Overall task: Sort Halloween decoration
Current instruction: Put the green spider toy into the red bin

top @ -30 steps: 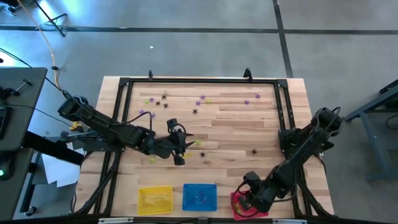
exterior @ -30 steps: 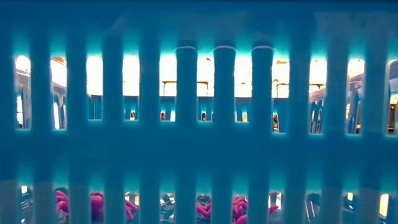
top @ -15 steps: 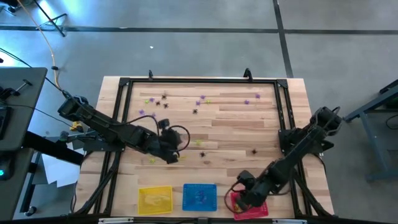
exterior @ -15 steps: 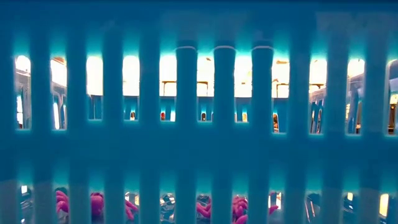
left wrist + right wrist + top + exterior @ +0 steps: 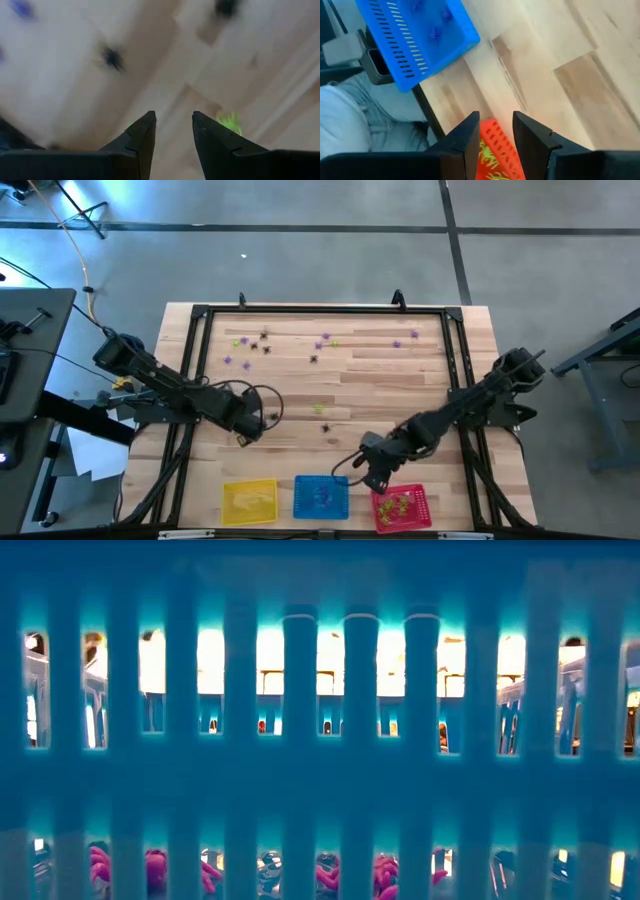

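High view: wooden table [image 5: 380, 380] on grey floor [image 5: 300, 240].

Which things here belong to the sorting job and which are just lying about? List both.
Job:
- scattered trinkets
- yellow basket
- blue basket
- red basket, yellow-green trinkets inside
- left gripper, right gripper, both empty

Lying about:
- black frame
- papers off the table
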{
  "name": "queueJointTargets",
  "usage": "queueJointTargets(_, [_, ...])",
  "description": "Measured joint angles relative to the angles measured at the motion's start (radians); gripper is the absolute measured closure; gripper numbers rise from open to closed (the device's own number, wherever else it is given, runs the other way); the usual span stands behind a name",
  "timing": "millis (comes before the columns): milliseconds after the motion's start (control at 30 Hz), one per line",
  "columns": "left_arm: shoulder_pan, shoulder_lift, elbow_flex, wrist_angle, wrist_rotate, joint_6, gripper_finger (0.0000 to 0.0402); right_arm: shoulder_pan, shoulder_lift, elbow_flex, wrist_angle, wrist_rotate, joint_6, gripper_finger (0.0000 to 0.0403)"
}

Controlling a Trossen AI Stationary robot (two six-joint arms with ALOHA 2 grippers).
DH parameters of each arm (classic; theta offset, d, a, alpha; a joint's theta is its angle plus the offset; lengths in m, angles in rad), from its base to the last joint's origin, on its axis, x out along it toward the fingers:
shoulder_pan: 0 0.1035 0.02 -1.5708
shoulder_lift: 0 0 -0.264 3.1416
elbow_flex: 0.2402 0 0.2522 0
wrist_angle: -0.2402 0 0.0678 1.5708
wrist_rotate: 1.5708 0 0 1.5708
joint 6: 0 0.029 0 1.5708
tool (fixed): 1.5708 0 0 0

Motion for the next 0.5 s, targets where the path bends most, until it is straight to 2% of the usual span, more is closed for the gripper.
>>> queueJointTargets(100, [-0.026, 0.0, -0.055, 0.08, 0.053, -0.031, 0.0284, -0.026, 0.0, 0.0, -0.012, -0.009, -0.044, 0.029])
queueJointTargets(233, [-0.055, 0.0, -0.083, 0.18, 0.06, -0.056, 0.0284, -0.048, 0.0, 0.0, -0.015, -0.018, -0.063, 0.029])
queueJointTargets(500, [-0.123, 0.002, -0.083, 0.238, 0.068, -0.141, 0.0284, -0.056, 0.0, 0.0, -0.015, -0.04, -0.071, 0.029])
